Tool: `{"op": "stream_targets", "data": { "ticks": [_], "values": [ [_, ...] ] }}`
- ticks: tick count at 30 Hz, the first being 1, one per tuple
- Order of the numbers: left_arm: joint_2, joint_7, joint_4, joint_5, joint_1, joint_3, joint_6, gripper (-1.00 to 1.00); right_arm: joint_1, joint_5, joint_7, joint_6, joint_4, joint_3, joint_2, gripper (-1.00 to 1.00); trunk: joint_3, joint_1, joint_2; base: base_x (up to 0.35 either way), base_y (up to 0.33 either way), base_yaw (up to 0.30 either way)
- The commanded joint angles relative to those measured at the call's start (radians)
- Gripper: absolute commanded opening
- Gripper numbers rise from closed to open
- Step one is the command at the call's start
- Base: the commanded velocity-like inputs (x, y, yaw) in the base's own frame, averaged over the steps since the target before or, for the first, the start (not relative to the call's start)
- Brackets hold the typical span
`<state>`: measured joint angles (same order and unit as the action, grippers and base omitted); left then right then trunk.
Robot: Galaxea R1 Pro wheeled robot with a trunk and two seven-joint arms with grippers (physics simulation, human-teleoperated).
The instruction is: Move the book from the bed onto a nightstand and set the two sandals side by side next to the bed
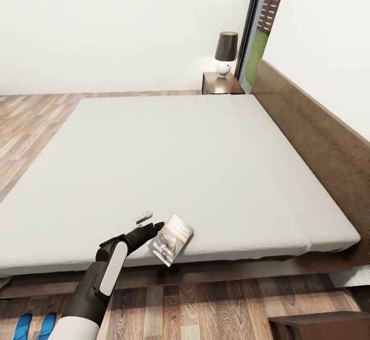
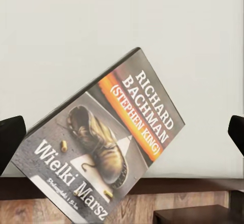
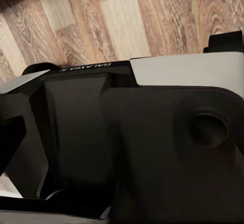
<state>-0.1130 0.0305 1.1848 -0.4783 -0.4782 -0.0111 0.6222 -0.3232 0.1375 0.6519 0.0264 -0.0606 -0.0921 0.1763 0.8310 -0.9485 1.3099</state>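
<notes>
Pale mattress of the bed (image 1: 205, 165) carried the book (image 1: 171, 239) at its near edge, corner overhanging. Left gripper (image 1: 154, 225) hovered beside it, fingers spread wide, empty (pickup pending); next, closing squarely on the cover.

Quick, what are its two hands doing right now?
Left hand: open, by the book at the bed edge, not gripping it.
Right hand: by the robot's own body, holding nothing.
</notes>
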Motion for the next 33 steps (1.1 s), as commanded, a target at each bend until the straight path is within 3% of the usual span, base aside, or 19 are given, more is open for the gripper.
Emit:
{"op": "stream_targets", "data": {
  "ticks": [1,29,31,33],
  "values": [
    [0.000,0.003,0.001,-0.007,0.000,-0.001,0.005,1.00,0.000,0.001,0.005,0.003,0.001,-0.008,0.000,1.00,-0.003,0.004,-0.007,0.000,0.000,0.000],
    [0.000,-0.001,0.004,-0.008,0.000,-0.001,0.008,1.00,0.000,0.001,0.005,0.003,0.001,-0.008,0.000,1.00,-0.090,0.111,-0.203,0.000,0.000,0.000],
    [0.000,-0.035,0.008,-0.008,0.002,-0.002,0.011,1.00,0.000,0.001,0.005,0.003,0.001,-0.008,0.000,1.00,-0.097,0.119,-0.217,0.000,0.000,0.000],
    [0.002,-0.127,0.009,-0.008,0.008,-0.002,0.013,1.00,0.000,0.001,0.005,0.003,0.001,-0.008,0.000,1.00,-0.103,0.127,-0.231,0.000,0.000,0.000]
  ]
}}
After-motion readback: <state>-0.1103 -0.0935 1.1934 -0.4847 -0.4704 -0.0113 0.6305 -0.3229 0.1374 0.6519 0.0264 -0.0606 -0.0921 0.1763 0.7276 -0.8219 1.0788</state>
